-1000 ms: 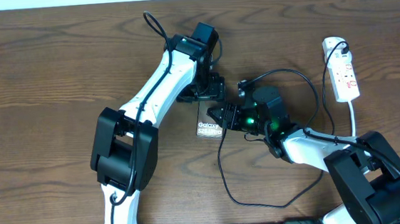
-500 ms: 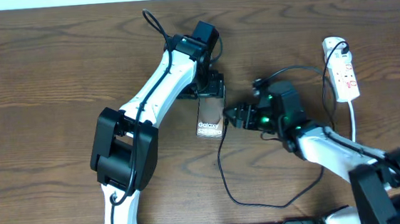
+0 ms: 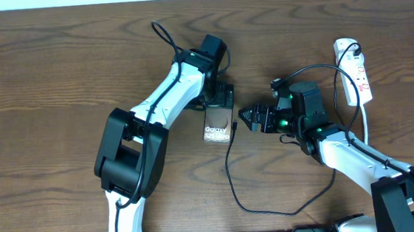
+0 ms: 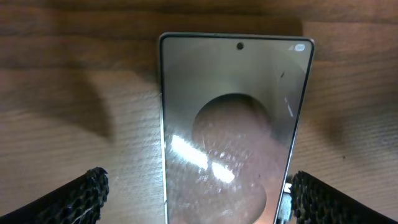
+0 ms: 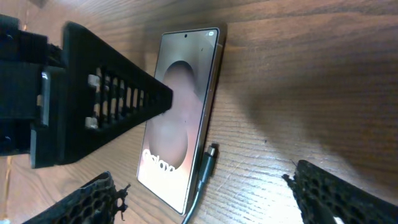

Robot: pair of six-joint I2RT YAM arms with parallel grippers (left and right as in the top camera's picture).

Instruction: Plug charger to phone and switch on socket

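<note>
The phone (image 3: 218, 124) lay face-up mid-table on the brown wooden table (image 3: 42, 84), its "Galaxy" end toward the robot. The left gripper (image 3: 218, 102) hung over the phone's far end, jaws wide on either side of it and gripping nothing. The right gripper (image 3: 251, 118) sat just right of the phone, jaws wide and empty. The socket (image 3: 357, 74) rested well apart at the table's right edge. The charger (image 3: 231, 181) looped across the wood, its connector tip (image 5: 211, 153) lying just beside the phone's long edge, not plugged in.
</note>
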